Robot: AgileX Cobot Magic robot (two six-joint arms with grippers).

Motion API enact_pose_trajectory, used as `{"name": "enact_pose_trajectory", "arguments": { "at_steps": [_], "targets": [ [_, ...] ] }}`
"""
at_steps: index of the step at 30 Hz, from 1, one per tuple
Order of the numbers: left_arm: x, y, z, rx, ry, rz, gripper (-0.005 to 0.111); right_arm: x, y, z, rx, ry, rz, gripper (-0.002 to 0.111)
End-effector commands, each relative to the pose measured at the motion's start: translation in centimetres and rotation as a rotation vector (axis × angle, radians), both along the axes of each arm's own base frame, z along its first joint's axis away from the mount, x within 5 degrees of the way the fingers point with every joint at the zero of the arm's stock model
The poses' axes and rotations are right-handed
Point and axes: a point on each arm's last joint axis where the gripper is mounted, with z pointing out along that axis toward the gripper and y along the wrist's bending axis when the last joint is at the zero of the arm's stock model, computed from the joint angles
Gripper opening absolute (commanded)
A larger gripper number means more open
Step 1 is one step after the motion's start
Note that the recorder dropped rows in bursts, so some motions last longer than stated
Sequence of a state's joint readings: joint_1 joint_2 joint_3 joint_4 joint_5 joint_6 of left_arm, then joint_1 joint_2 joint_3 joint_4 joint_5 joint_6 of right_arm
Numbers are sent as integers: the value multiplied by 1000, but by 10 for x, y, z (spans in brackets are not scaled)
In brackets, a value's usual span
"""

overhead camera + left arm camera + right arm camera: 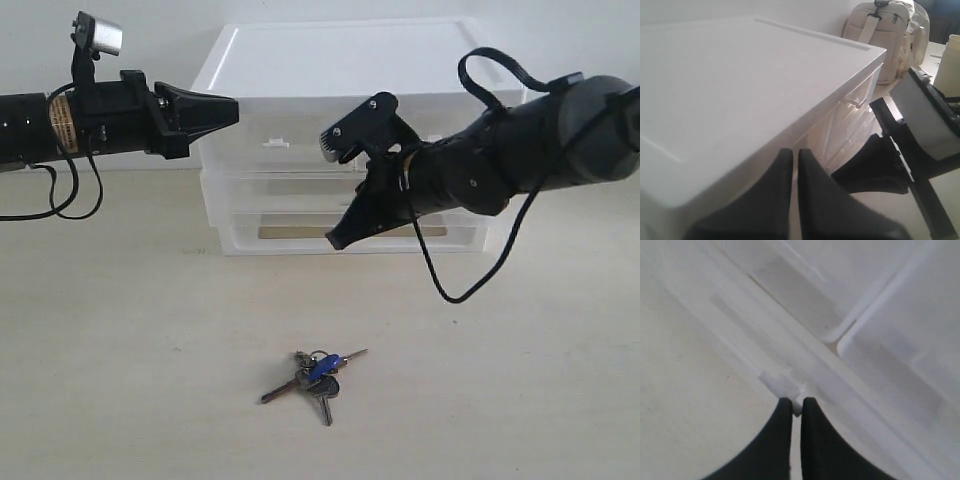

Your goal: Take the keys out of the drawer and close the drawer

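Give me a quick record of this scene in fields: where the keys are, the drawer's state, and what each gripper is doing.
keys: lying on the table in front of the drawer unit, with neither gripper near them
drawer: looks pushed in, front flush with the unit
left gripper: shut, empty, held in the air by the unit's upper left corner
right gripper: fingers nearly together, tips at the drawer's tab handle
task status: keys out, drawer apparently closed

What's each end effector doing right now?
Left end effector: closed, empty.
Right end effector: closed, tips at the drawer's tab handle; grip unclear.
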State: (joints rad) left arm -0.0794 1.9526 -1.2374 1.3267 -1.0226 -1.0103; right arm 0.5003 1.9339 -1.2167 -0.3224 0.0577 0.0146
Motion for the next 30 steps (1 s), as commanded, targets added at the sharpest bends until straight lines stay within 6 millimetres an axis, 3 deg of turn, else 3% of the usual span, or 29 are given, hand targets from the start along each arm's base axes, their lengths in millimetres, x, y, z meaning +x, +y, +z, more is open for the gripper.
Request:
{"name": "enact_pose_trajectory", "arguments": {
  "at_steps": [1,7,13,18,22,27,30],
  "targets": [
    [1,1,2,-10,-10,14,4,23,-10,16,-8,-45,-37,0],
    [2,1,2,-11,-9,17,4,34,-35,17,-13,-10,-125,0],
    [2,1,2,-3,-22,15,4,21,-18,20,-47,29,-90,0],
    [1,1,3,-1,-30,12,4,-22,11,37,-124,71,39,0],
    [1,1,3,-1,-30,12,4,-63,24,37,-122,145,90,0],
    [1,1,3,-1,-30,12,4,-120,35,-6,-160,307,197,0],
    [1,0,3,-3,-30,9,4,-134,43,-28,-161,349,225,0]
  ]
}}
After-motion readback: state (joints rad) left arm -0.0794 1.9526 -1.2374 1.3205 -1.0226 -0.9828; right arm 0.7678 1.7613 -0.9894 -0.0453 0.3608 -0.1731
